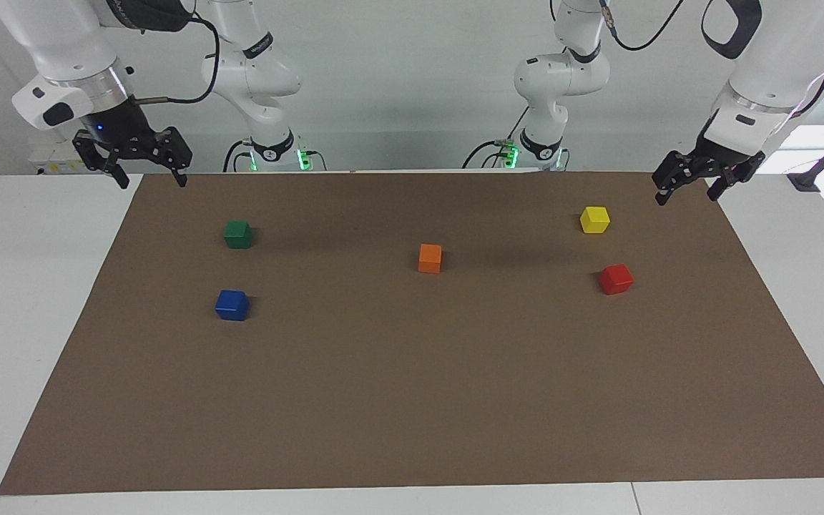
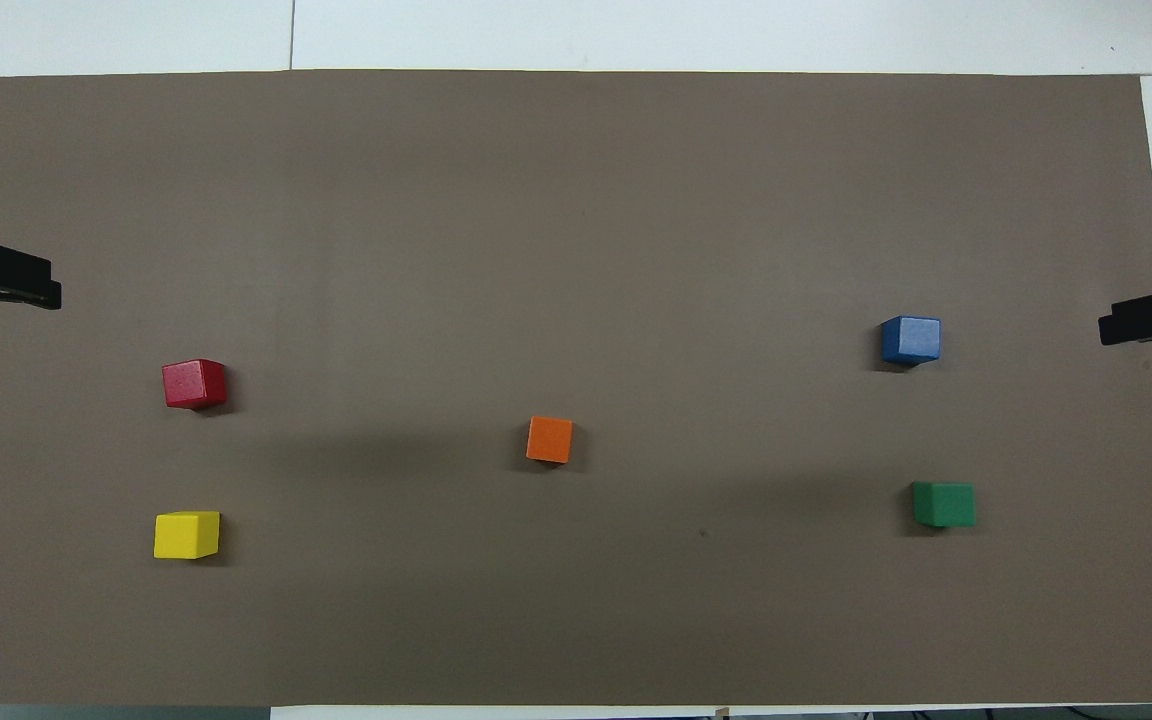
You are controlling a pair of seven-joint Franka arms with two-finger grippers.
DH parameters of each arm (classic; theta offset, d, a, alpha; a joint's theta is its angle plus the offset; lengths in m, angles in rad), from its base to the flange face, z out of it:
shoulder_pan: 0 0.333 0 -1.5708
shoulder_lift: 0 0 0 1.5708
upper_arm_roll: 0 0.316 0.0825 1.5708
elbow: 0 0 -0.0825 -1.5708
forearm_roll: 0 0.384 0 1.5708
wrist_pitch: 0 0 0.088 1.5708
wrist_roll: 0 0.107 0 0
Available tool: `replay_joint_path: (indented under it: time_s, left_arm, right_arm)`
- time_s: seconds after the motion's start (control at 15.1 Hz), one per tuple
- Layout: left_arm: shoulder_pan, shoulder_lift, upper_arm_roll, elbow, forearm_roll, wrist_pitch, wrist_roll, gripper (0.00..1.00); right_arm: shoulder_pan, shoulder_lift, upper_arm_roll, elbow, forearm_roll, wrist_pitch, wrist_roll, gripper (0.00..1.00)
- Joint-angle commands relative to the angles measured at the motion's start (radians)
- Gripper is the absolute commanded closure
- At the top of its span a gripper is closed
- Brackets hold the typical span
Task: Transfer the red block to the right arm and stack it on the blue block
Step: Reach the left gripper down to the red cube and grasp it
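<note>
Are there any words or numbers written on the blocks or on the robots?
None can be read.
The red block, blue block, green block, orange block and yellow block have plain faces.
A black band on the right arm carries pale lettering, too small to read.
A yellow sticker near the right gripper is blurred.

I see two arms in glossy white shells with rounded joints. My right arm point(image 1: 69, 64) has a silver metal ring at its wrist, a dark oval button on the white housing, and a small blue light above its black gripper point(image 1: 149, 175). A thin black cable loops off at two o'clock from that wrist. My left arm point(image 1: 777, 64) ends in a black gripper point(image 1: 691, 187). Both bases carry black collars with green lights.
</note>
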Motion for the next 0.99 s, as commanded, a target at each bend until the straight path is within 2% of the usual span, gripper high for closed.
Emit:
replay_joint_path:
  time_s: [0.0,0.2,0.46,0.66,0.79,0.93]
  left_arm:
    - [-0.018,0.013,0.017,0.029,-0.002,-0.027,0.014,0.0]
    - [-0.003,-0.007,0.025,-0.029,-0.001,0.013,0.019,0.0]
    - [0.003,-0.102,0.031,-0.31,0.001,0.283,0.023,0.0]
    - [0.026,-0.078,0.031,-0.393,0.001,0.409,0.025,0.0]
    - [0.035,-0.026,0.031,-0.448,0.004,0.528,0.025,0.0]
    - [0.029,0.031,0.031,-0.459,0.047,0.57,0.029,0.0]
  right_arm:
    - [-0.017,-0.005,0.009,0.005,0.016,-0.017,0.007,0.0]
    - [-0.018,-0.005,0.009,0.005,0.016,-0.017,0.007,0.0]
    - [-0.018,-0.005,0.009,0.005,0.016,-0.017,0.006,0.0]
    - [-0.017,-0.005,0.009,0.005,0.016,-0.017,0.007,0.0]
    - [-0.017,-0.005,0.009,0.005,0.016,-0.017,0.007,0.0]
    - [-0.018,-0.005,0.007,0.005,0.016,-0.027,0.006,0.0]
